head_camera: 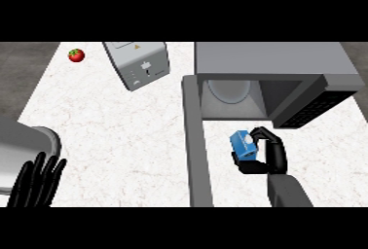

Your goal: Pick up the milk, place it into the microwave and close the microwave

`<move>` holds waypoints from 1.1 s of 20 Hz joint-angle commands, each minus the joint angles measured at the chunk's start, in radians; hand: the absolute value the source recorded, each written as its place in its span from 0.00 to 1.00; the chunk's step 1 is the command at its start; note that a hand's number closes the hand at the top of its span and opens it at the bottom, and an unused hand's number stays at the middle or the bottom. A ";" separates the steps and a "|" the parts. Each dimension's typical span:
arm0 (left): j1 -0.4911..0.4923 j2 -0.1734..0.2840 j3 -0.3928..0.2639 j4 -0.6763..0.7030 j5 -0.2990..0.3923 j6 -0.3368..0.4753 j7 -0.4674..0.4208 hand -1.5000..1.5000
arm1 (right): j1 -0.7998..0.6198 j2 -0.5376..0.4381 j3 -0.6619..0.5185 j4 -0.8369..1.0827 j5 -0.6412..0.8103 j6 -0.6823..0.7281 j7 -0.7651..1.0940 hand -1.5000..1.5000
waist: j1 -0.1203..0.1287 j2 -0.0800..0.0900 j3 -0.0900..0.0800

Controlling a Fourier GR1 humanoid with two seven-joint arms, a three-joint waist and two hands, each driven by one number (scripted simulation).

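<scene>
Wide white counter (115, 146). Open microwave (273, 63), door (195, 146) swung toward the viewer, round plate (229, 91) inside. Right hand (266, 158) curled around blue milk (243, 144), just short of the opening. Best carried straight in, upright, clear of the door. Left hand (37, 182) resting, fingers straight, lower left.

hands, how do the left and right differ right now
The right hand is curled round the blue milk in front of the open microwave; the left hand is open, fingers straight, holding nothing, at the lower left. Both are black.
</scene>
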 commanded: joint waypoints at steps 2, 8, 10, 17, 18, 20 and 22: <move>0.058 0.006 0.054 0.014 0.024 -0.065 -0.056 0.00 | 0.060 0.013 0.138 -0.212 -0.063 -0.087 0.121 1.00 | -0.003 -0.002 0.000; -0.009 -0.017 0.067 0.098 0.012 -0.084 -0.050 0.00 | -0.018 0.011 0.170 -0.279 -0.021 -0.243 0.288 1.00 | -0.003 0.000 0.000; -0.032 -0.029 0.054 0.057 -0.001 -0.059 0.010 0.00 | -0.074 0.014 0.210 -0.189 -0.050 -0.314 0.260 1.00 | 0.003 0.002 0.000; -0.011 -0.072 0.051 0.073 -0.025 -0.076 -0.005 0.00 | -0.188 -0.023 0.167 -0.151 0.008 -0.320 0.389 1.00 | 0.005 0.003 0.000; -0.020 -0.060 0.072 0.102 -0.030 -0.089 -0.041 0.00 | -0.227 -0.060 0.158 -0.140 0.014 -0.316 0.459 1.00 | 0.005 0.003 0.000; -0.067 -0.019 0.135 0.107 0.036 -0.109 0.019 0.00 | -0.242 -0.055 0.173 -0.072 0.052 -0.333 0.436 1.00 | 0.007 0.004 0.000; -0.079 -0.039 0.111 0.125 -0.010 -0.093 -0.008 0.00 | -0.372 -0.087 0.148 0.033 0.075 -0.358 0.468 1.00 | 0.017 0.008 0.001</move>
